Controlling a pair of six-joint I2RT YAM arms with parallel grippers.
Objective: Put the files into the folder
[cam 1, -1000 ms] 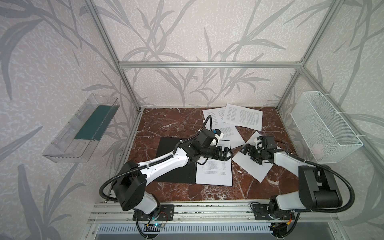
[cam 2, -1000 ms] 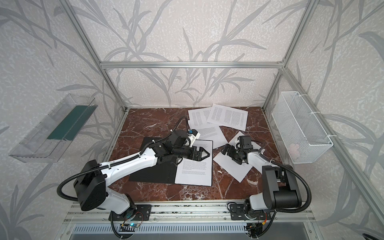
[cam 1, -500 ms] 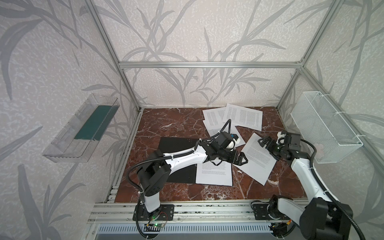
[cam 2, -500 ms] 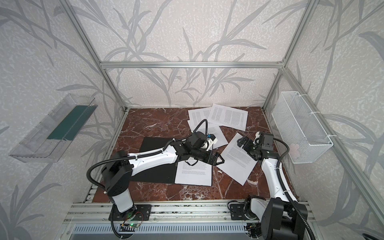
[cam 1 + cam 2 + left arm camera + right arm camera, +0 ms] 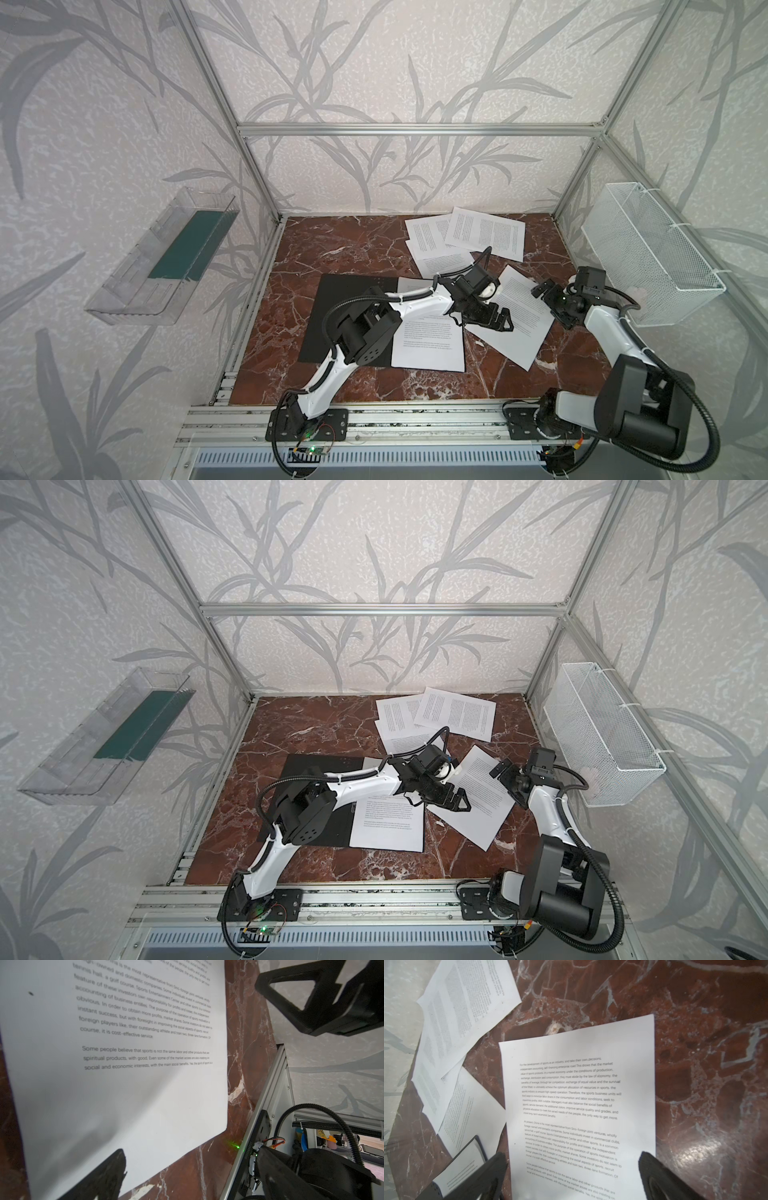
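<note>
The red-brown marble bench (image 5: 340, 253) carries a flat black opened folder (image 5: 332, 316) left of centre; one white printed paper sheet (image 5: 428, 349) lies on its right half (more sheets (image 5: 484, 237) scatter behind), while a slanted sheet (image 5: 521, 332) lies under the left tool (image 5: 498, 321) and right tool (image 5: 550, 306), both spread wide open

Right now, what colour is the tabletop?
Red marble tabletop, white veins; clearest in the right wrist view.
</note>
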